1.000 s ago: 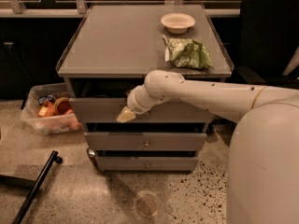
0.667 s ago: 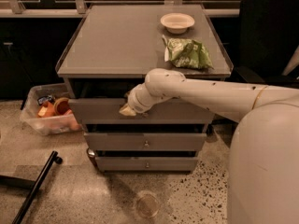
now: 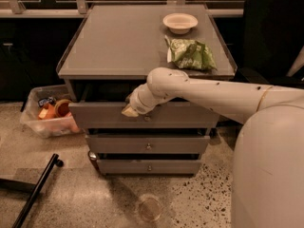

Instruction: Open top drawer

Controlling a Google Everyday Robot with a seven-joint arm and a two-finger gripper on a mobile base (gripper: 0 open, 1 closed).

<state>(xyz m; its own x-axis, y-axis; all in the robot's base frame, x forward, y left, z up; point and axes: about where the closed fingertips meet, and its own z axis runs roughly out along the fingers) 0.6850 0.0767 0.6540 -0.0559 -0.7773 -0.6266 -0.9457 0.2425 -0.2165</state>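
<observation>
Wide grey top drawer [image 3: 95, 116] with a small round metal knob is sitting partly pulled out beneath the grey worktop [image 3: 118, 46]. Cream tool [image 3: 130, 110] is resting at its upper edge, grip impossible to tell; further pulling is likely remaining

The gripper [image 3: 129, 111], matt cream plastic, sits at the upper edge of the matt grey top drawer [image 3: 190, 116], whose knob [image 3: 147, 119] looks metallic. The cabinet top [image 3: 118, 42] is smooth; the bag [image 3: 191, 54] glossy, crinkled.

Speckled terrazzo floor [image 3: 71, 194], dim light, grey cabinet [image 3: 123, 42] against dark backdrop.
</observation>
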